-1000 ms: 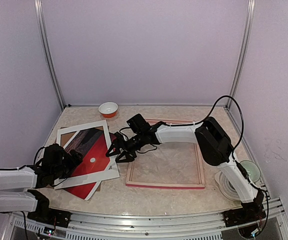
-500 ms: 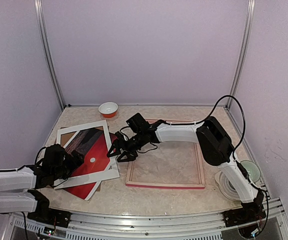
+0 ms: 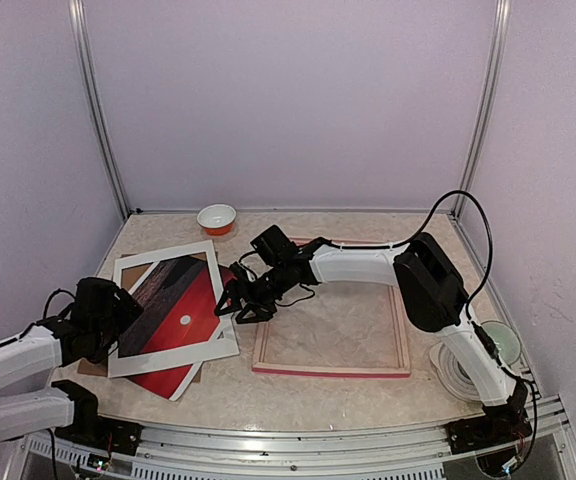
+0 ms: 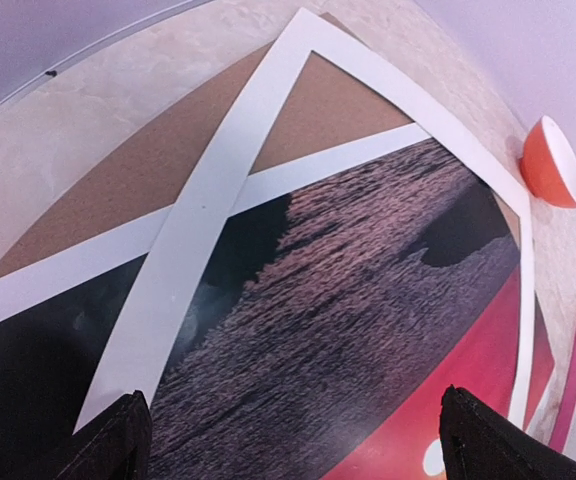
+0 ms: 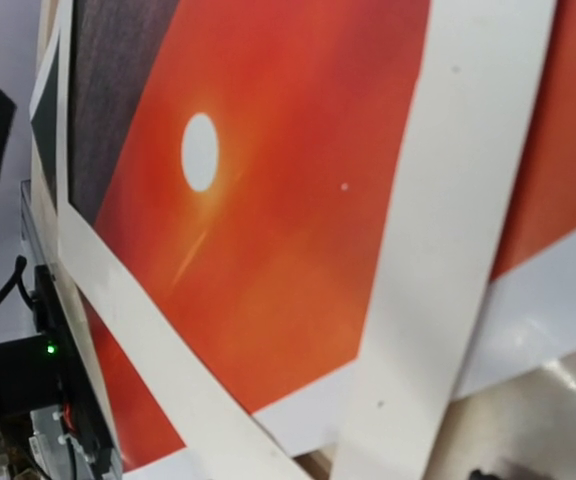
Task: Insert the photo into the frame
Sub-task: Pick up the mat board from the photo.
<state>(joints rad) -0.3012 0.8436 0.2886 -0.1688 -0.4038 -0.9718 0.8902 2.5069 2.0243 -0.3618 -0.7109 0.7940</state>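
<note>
Left end effector (image 3: 128, 312) hangs over the left part of the photo (image 3: 193, 300), fingers (image 4: 118, 440) spread wide and gripping nothing, dark water right below them. Right end effector (image 3: 236, 305) is reaching across, low over the right edge of the mat (image 3: 183, 355). From above its fingers look parted and holding nothing, though my right wrist view doesn't show them.

The photo lies flat on the surface, left of the frame (image 3: 328, 370) and outside it. It's askew under the mat: water end to the far left, red sky and white sun to the near right, one red corner poking out past the mat's near edge. The mat covers too much for me to call the long axis. Brown board (image 4: 98, 200) shows beyond the photo's white-bordered far edge.

The frame lies flat, rails roughly square to the surface edges, bare surface showing through its opening. The bowl (image 3: 217, 217) sits at the far edge, white inside showing.
</note>
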